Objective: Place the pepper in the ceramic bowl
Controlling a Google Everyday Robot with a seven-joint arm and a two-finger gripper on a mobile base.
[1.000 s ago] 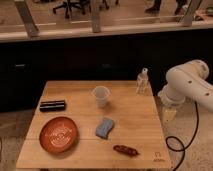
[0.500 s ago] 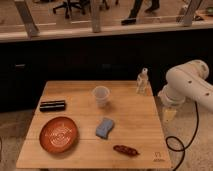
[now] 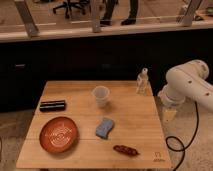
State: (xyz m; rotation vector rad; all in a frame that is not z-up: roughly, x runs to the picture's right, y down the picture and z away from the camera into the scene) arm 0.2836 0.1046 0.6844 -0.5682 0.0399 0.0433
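Observation:
The pepper is a small dark red chili lying flat near the table's front edge, right of centre. The ceramic bowl, a wide orange-brown dish with pale rings inside, sits at the front left with nothing in it. My gripper hangs just off the table's far right corner, well behind the pepper and far from the bowl. It stands open and holds nothing. The white arm bends away to the right of the table.
A translucent white cup stands mid-table at the back. A blue sponge lies between bowl and pepper. A flat black bar lies at the left edge. A black cable loops beside the table's right side.

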